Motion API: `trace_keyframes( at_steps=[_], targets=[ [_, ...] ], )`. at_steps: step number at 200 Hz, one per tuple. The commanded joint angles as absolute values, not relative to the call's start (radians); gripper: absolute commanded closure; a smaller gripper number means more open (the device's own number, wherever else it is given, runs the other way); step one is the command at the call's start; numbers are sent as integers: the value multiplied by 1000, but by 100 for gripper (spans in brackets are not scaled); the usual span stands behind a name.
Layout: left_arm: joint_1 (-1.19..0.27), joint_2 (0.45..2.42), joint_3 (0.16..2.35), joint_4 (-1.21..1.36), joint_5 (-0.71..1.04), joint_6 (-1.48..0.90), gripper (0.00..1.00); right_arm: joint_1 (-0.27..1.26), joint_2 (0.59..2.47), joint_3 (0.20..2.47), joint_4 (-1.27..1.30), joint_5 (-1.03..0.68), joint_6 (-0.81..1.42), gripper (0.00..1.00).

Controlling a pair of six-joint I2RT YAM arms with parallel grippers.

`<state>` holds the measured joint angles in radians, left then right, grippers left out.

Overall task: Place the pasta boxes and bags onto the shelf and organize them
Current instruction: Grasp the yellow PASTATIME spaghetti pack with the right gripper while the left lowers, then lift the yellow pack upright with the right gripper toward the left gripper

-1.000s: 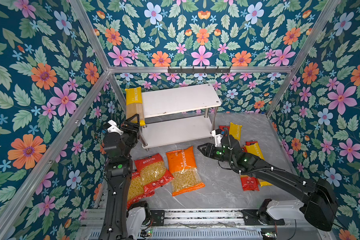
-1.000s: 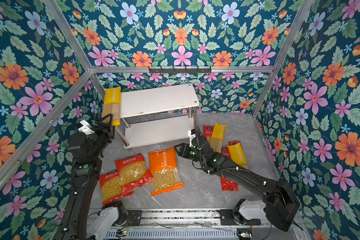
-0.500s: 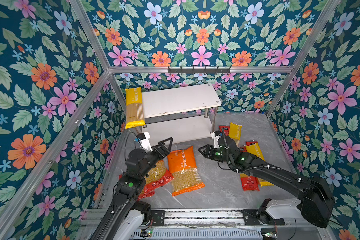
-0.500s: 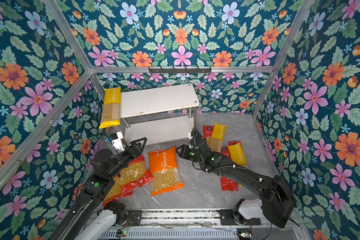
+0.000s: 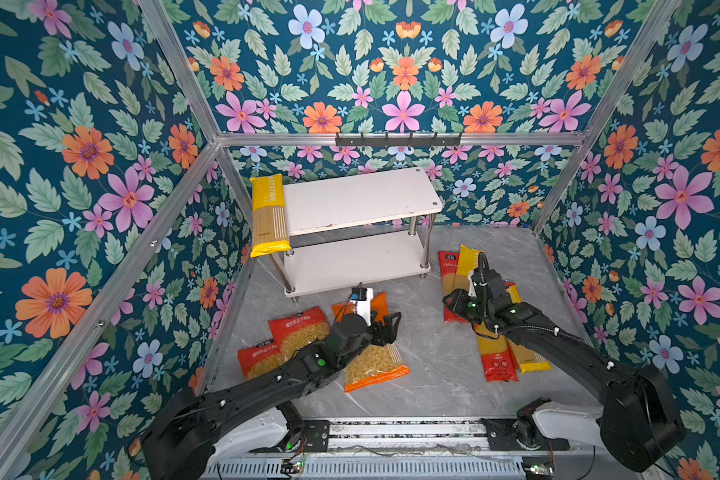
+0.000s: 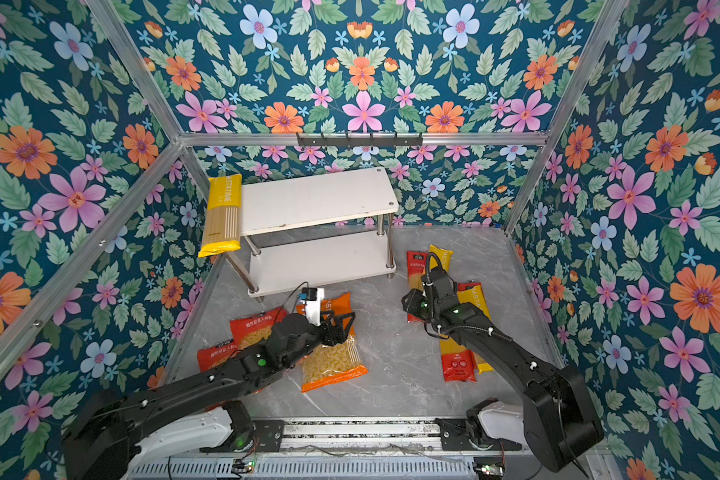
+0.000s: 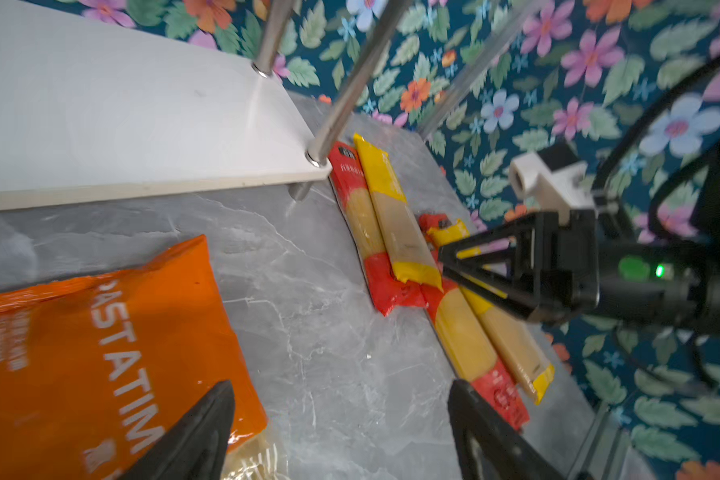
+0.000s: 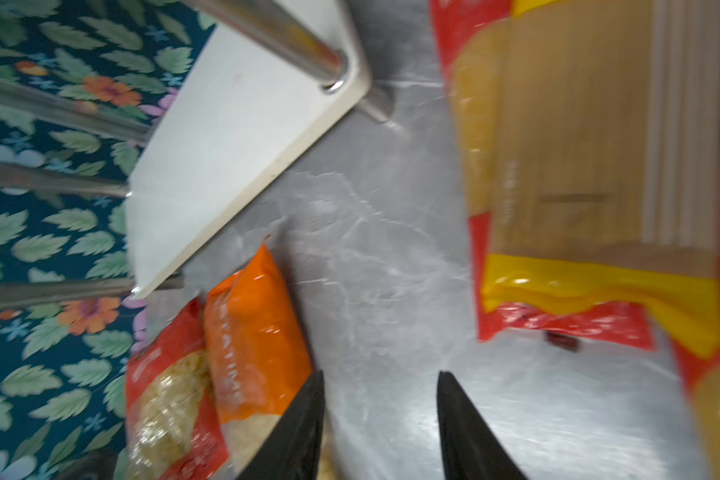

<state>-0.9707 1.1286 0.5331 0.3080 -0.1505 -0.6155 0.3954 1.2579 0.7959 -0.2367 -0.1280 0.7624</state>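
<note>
The smooth gray floor point(image 5: 433, 365) holds the flat white shelf point(image 5: 358, 199) on shiny round legs, with one long yellow pack point(image 5: 269, 216) across its top left end, more long packs point(image 5: 493, 353) and crinkly bags point(image 5: 373, 361) lying on the floor, and both the left gripper point(image 7: 339, 384) and right gripper point(image 8: 380, 374) with pointy black jaws spread, empty.

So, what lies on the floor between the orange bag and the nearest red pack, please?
Bare floor between orange bag and red pack, seen in left wrist view.
</note>
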Motion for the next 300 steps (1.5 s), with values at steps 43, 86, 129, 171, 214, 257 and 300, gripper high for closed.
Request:
trace_keyframes(
  at_steps=[43, 86, 129, 171, 214, 257, 300],
  targets=[
    [-1105, 1472, 650, 603, -211, -430, 15, 81, 1384, 819, -267, -159, 620, 47],
    [-1107, 1486, 605, 718, -146, -457, 15, 10, 1629, 1016, -248, -205, 573, 45],
    [-1107, 1433, 565, 723, -178, -463, 15, -7, 1891, 1248, -333, -265, 525, 40],
    [-1107, 1401, 547, 727, -207, -468, 15, -18, 1966, 1244, -247, -420, 542, 52],
    [-1105, 1352, 536, 715, -244, -501, 16, -24, 1868, 1123, -141, -463, 563, 81],
    [-1094, 1283, 646, 432, -311, -578, 17, -24, 1672, 978, -62, -503, 594, 87],
    [-1021, 1177, 685, 299, -212, -640, 19, -22, 1392, 774, 72, -589, 677, 91]
  ],
)
